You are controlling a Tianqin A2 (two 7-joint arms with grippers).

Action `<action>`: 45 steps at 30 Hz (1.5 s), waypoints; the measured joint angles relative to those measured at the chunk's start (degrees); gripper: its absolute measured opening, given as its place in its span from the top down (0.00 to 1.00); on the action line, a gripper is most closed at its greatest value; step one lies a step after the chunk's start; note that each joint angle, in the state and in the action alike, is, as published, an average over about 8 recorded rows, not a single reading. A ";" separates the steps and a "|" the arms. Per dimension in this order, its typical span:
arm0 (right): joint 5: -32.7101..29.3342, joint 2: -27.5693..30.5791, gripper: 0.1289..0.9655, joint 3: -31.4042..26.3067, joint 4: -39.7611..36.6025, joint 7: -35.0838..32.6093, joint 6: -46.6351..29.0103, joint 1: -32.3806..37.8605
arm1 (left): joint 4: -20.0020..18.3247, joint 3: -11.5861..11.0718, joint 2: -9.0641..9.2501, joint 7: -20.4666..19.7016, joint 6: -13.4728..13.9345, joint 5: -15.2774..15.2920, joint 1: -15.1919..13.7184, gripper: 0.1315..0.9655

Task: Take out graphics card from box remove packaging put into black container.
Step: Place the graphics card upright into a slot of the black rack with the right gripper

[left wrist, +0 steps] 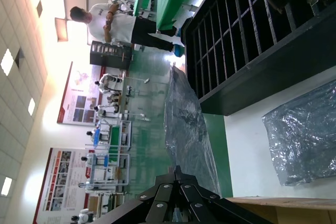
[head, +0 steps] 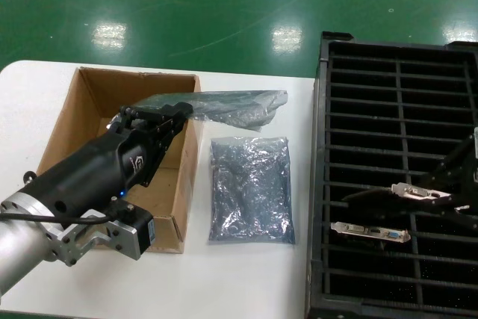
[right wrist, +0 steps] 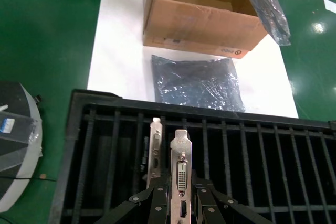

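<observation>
Graphics card (right wrist: 181, 174) clamped upright in right gripper (right wrist: 181, 211) over black container (head: 321, 184) slots; left gripper (head: 175, 113) pinching packaging (head: 239, 106) above box (head: 89, 102) rim.

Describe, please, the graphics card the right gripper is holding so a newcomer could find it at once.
Find the black container beside the white table. One card stands in its slots; this graphics card is the other, clamped in the right gripper, while the neighbouring card stands free.
</observation>
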 joint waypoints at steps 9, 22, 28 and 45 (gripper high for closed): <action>-3.19 -1.91 0.93 -1.74 -3.03 -1.55 0.46 2.19 | 0.00 0.00 0.00 0.00 0.00 0.00 0.00 0.99; -6.23 -3.89 0.93 -3.61 -5.87 -3.91 1.65 3.19 | 0.00 0.00 0.00 0.00 0.00 0.00 0.00 0.99; -6.86 -4.13 0.93 -4.11 -6.21 -4.31 1.70 2.97 | 0.00 0.00 0.00 0.00 0.00 0.00 0.00 0.99; -10.30 -7.22 0.93 -6.34 -9.13 -2.62 1.19 4.72 | 0.00 0.00 0.00 0.00 0.00 0.00 0.00 0.99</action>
